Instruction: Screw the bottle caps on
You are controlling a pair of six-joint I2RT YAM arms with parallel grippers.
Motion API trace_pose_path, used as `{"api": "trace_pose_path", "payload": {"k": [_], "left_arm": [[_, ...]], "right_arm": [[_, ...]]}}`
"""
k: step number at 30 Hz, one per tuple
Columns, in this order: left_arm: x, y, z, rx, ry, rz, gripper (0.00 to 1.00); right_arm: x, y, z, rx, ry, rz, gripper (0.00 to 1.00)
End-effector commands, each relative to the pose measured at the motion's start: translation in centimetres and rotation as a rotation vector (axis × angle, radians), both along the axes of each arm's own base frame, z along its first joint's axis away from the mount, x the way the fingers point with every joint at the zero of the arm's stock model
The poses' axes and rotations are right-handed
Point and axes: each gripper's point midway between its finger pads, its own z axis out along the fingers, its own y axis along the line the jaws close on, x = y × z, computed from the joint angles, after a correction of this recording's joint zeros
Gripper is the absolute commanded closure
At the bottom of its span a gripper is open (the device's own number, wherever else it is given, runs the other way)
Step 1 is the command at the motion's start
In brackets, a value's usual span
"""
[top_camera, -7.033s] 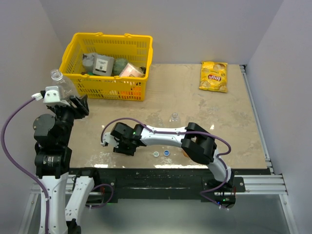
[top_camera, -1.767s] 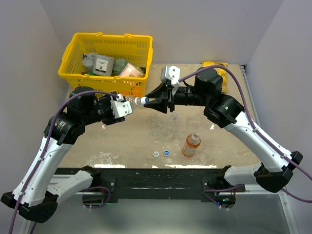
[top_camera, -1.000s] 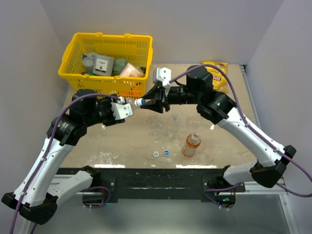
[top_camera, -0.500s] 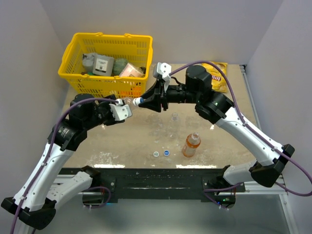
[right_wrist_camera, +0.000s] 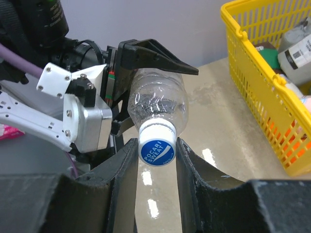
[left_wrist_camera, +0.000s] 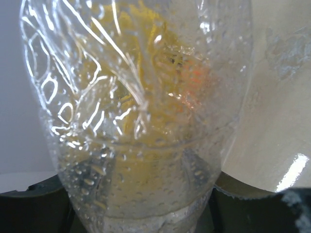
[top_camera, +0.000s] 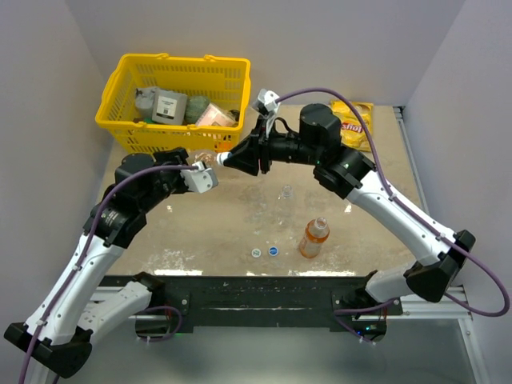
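Tan worktop carried everything. Yellow plastic mesh basket full of boxes and packets sat at 11 o'clock, nothing touching it. Both arms met in the air just in front of the basket, toward 12 o'clock from worktop centre. Yellow crinkly snack packet lay at 1 o'clock, partly behind the right arm.

Clear colourless plastic bottle was off the worktop, near horizontal between the arms, mouth toward the right arm. Left fingers were clamped around its body. The left wrist view showed mostly bottle wall, with dark finger edges at the bottom corners. Right fingers were closed on the white round screw cap with white lettering on its blue top, one finger each side, cap seated on the bottle's neck. Could not tell how far it was threaded.

Orange plastic bottle stood upright at 5 o'clock, well apart from both arms. Top was too small to say if capped. Second clear bottle stood near centre, faint, neck looked open. Two loose caps lay side by side at 6 o'clock by the front edge: whitish-grey cap and small blue cap, near the orange bottle, not touching it.

Judged progress: first of three caps going on, none surely finished. Two bottles and two loose caps left.
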Motion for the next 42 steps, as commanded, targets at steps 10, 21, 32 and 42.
{"api": "trace_pose_path", "payload": {"k": [10,21,32,42], "left_arm": [[1.3,-0.5,6.7,-0.047,-0.373,-0.009,1.00],[2.8,1.9,8.3,-0.056,-0.494,0.172,1.00],[1.3,2.9,9.6,-0.048,-0.719,0.278,1.00],[2.8,2.0,3.9,0.012,-0.391,0.284,1.00]], "right_arm": [[4.3,1.1,-0.6,0.068,0.304,-0.025,1.00],[6.5,0.7,-0.2,0.137,0.404,-0.033,1.00],[8.5,1.1,1.7,0.213,0.456,-0.082,1.00],[9.1,-3.2,6.3,0.229,0.236,-0.100,0.33]]}}
